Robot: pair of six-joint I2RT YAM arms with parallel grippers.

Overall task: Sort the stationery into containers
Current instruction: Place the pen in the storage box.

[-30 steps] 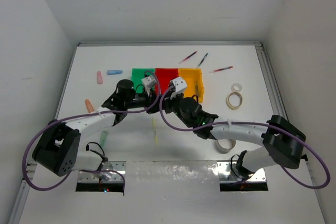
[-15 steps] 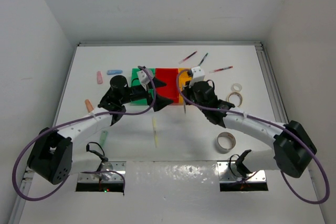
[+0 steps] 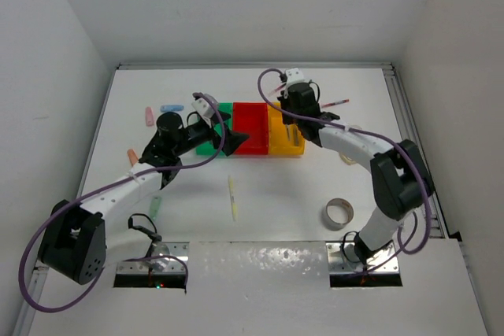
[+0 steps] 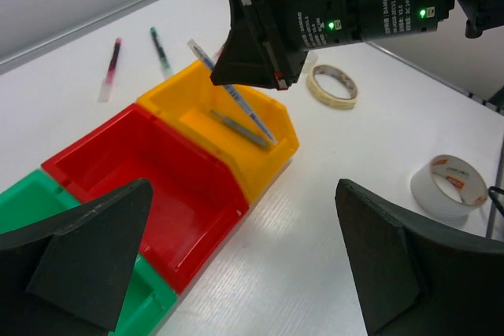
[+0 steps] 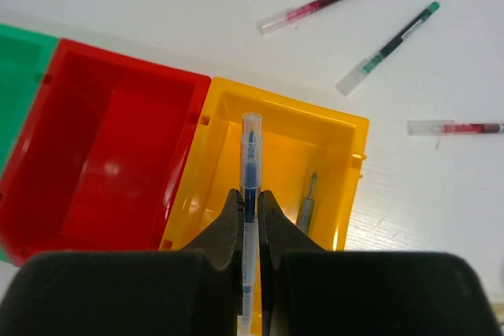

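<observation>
The three containers stand joined in a row: green bin, red bin and yellow bin. My right gripper is shut on a blue pen, which it holds lengthwise above the yellow bin. A grey pen lies inside that bin. My left gripper is open and empty, high over the table just in front of the red bin. A pale yellow pen lies on the table nearer the arms.
Three pens lie behind the bins: a red pen, a green-capped pen and another red pen. Tape rolls sit to the right. Pink, blue, orange and green pieces lie at the left.
My left gripper has opened and risen. My right gripper has carried the blue pen from in front of the red bin to above the yellow bin.
</observation>
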